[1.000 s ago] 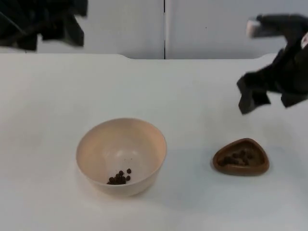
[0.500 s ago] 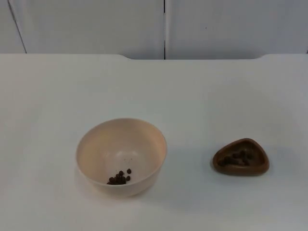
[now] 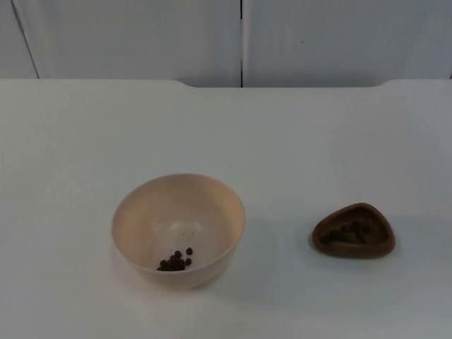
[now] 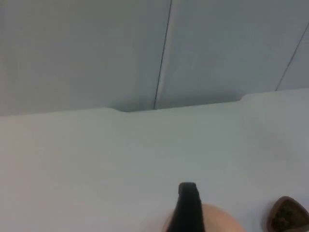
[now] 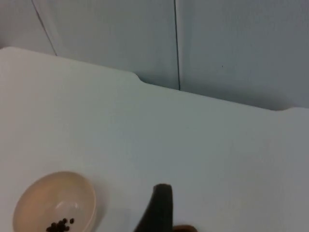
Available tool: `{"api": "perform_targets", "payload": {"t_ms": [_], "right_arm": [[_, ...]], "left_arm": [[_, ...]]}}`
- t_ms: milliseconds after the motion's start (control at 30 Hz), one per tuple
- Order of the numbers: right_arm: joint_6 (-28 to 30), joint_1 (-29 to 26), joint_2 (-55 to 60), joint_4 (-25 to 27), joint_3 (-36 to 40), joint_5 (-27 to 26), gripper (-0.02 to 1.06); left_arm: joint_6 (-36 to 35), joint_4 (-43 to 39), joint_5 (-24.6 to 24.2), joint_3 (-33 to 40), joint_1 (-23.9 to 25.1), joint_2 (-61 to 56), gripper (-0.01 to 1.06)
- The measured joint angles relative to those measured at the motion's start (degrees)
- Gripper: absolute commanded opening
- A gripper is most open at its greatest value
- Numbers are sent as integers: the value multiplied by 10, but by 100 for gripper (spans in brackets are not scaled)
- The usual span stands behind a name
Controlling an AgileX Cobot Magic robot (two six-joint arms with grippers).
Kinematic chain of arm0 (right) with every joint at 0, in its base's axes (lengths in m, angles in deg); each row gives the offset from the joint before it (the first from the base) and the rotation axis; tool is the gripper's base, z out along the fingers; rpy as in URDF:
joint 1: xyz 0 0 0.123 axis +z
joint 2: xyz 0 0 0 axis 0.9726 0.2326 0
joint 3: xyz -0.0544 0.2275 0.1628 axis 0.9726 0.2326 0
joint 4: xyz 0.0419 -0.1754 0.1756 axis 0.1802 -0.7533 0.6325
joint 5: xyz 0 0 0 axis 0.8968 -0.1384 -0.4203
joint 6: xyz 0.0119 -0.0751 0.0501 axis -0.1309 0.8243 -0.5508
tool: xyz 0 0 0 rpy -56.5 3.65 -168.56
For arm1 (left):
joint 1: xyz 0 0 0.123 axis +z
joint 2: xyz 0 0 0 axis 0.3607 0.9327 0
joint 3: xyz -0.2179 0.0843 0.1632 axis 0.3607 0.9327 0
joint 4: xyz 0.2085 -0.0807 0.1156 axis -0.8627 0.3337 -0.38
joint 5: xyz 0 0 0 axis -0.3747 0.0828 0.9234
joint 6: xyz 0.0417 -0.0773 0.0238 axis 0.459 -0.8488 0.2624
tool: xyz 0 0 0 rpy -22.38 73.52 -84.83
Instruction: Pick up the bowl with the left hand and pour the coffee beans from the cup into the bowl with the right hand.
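Observation:
A cream bowl [image 3: 178, 229] stands upright on the white table, left of centre, with a small heap of coffee beans [image 3: 175, 261] at its bottom. To its right sits a low brown cup [image 3: 353, 231], rounded-triangular, holding dark beans. My left gripper [image 4: 188, 209] hangs high and well back from the table's middle; past it are the bowl's rim [image 4: 219, 225] and the cup [image 4: 287, 215]. My right gripper [image 5: 160, 208] is likewise raised and drawn back, looking down on the bowl [image 5: 54, 202] and a sliver of the cup [image 5: 183, 227]. Neither gripper touches anything.
The white table [image 3: 296, 141] ends at the grey partition wall [image 3: 141, 35], which has a vertical seam at its middle.
Both arms, seen at the upper corners one second ago, have pulled back out of the top view. Bowl and cup have stayed in place.

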Motion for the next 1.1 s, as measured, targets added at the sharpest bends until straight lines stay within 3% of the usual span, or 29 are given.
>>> {"api": "perform_targets", "payload": {"t_ms": [233,667,933,1100], "right_arm": [[13,0,-76,0,53,21,76],[15,0,-277,0,244,38,76],[15,0,-414,0,296,108,76],[24,0,-476,0,302,141,76]], "left_arm": [[23,9,-34,7,0,-27,64],[55,17,-85,33,0,-138,64],[51,17,-107,93,0,-250,64],[42,13,-153,120,0,-300,64]]}}
